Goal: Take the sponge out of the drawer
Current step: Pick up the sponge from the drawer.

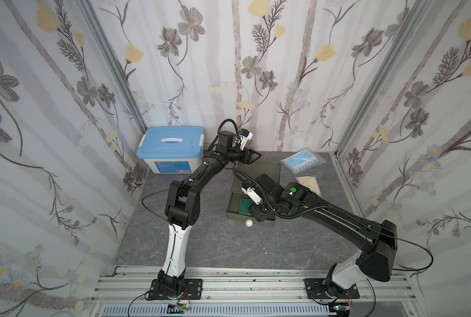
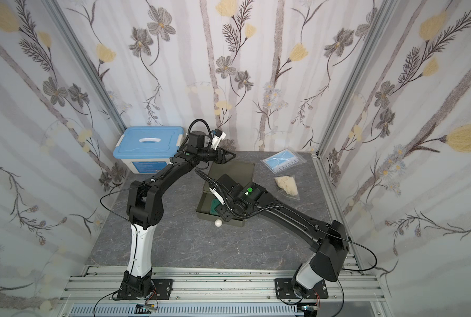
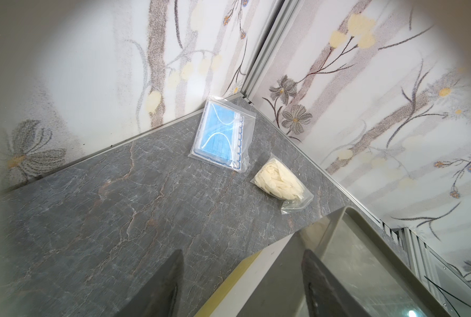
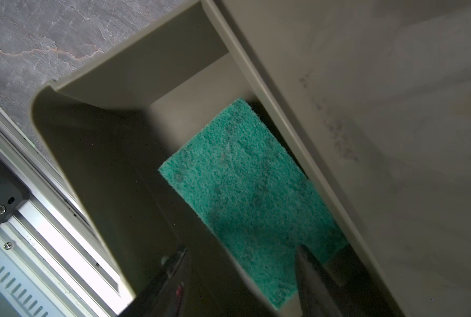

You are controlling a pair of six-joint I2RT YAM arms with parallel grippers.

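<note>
Right claw (image 4: 242, 248) hangs spread wide over green sponge (image 4: 245, 178) in open drawer (image 4: 105, 164), lining up the pick. Left claw (image 1: 253, 157) straddles cabinet (image 1: 267, 170) rear edge, probably bracing; grip unclear.

I work in a lab test booth: beyond my fingers (image 3: 160, 291) flowered wallpaper panels (image 1: 229, 82) in aluminium posts (image 1: 116, 68) box a marble-look tabletop (image 1: 215, 247), and behind them my arms (image 1: 174, 247) bolt to a slotted rail (image 1: 256, 282).
</note>
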